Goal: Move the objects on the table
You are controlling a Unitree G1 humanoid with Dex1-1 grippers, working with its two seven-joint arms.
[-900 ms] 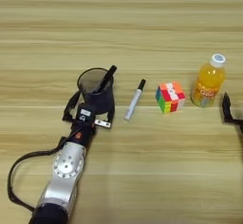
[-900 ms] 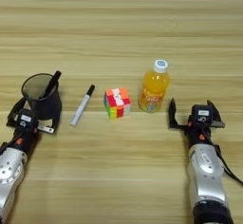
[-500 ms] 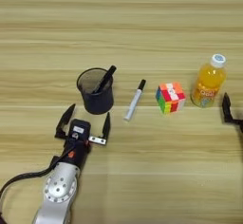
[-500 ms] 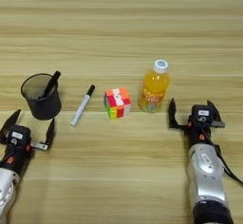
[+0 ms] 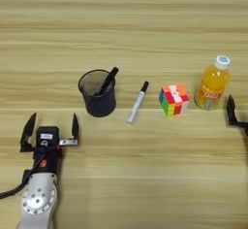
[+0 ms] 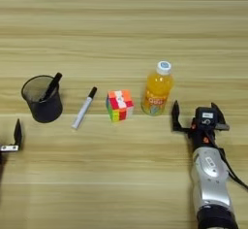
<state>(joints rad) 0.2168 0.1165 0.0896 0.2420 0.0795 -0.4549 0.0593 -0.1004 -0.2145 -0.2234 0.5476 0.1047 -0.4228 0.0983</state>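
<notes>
Row across the bench [image 5: 124,24], 9 to 3 o'clock: pen cup [image 5: 98,99] with the pen [image 5: 106,82] standing in it, marker [image 5: 137,102], puzzle cube [image 5: 174,99], juice bottle [image 5: 211,83]. Left gripper [image 5: 49,129] lies at 7 o'clock of the cup; right gripper [image 6: 196,118] at 4 o'clock of the bottle.

A robot test bench, likely a lab or office: a bare plank-grain table [image 5: 121,24] fills the view, with desk items set in a tidy row: a mesh cup [image 5: 98,99] holding a pen [image 5: 107,80], a marker [image 5: 137,102], a puzzle cube [image 5: 174,99] and a juice bottle [image 5: 212,83]; nothing of the room beyond shows
</notes>
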